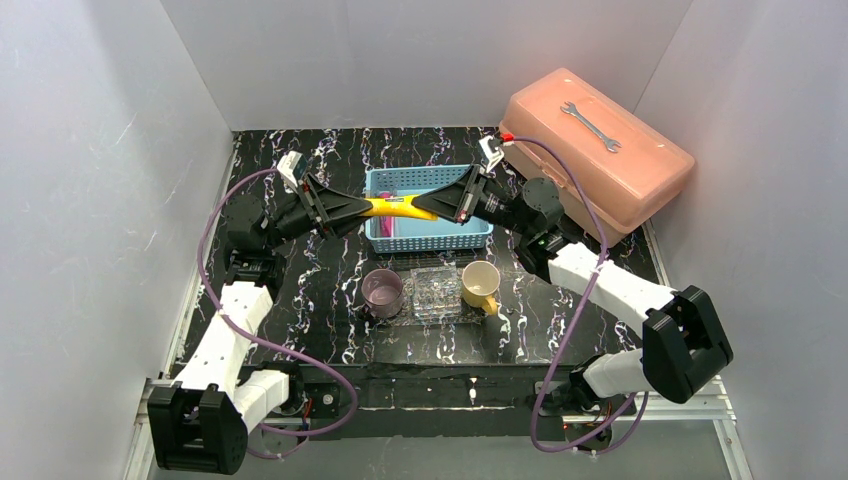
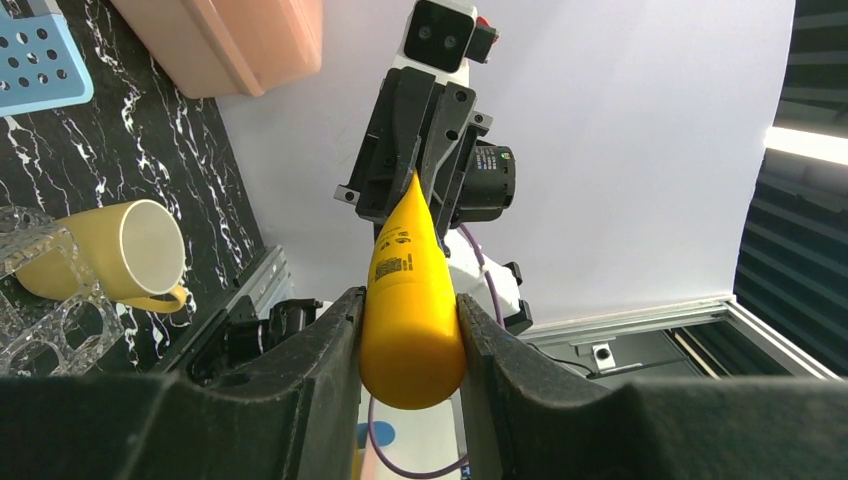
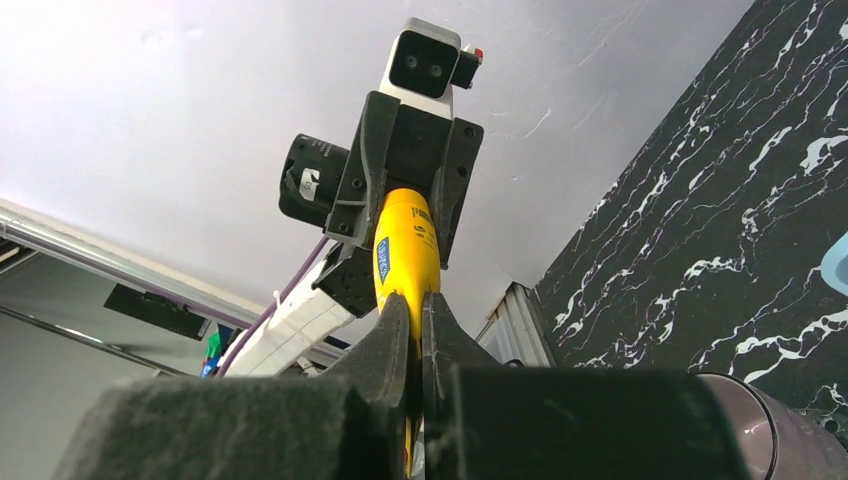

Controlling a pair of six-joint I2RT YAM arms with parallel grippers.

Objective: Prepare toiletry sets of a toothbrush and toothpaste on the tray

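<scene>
The yellow tube (image 1: 394, 207) hangs level in the air above the front of the blue mesh basket (image 1: 425, 180), held at both ends. My left gripper (image 1: 367, 206) is shut on its round end (image 2: 405, 300). My right gripper (image 1: 420, 208) is shut on its flat crimped end (image 3: 405, 250). The clear glittery tray (image 1: 436, 291) lies in front of the basket, between two cups, with nothing in it that I can see. A pink-magenta thing (image 1: 404, 229) lies in the basket. I cannot make out any toothbrush.
A purple cup (image 1: 382, 290) stands left of the tray and a yellow cup (image 1: 481, 283) right of it. A salmon toolbox (image 1: 600, 160) with a wrench (image 1: 590, 126) on its lid sits at the back right. White walls close in three sides.
</scene>
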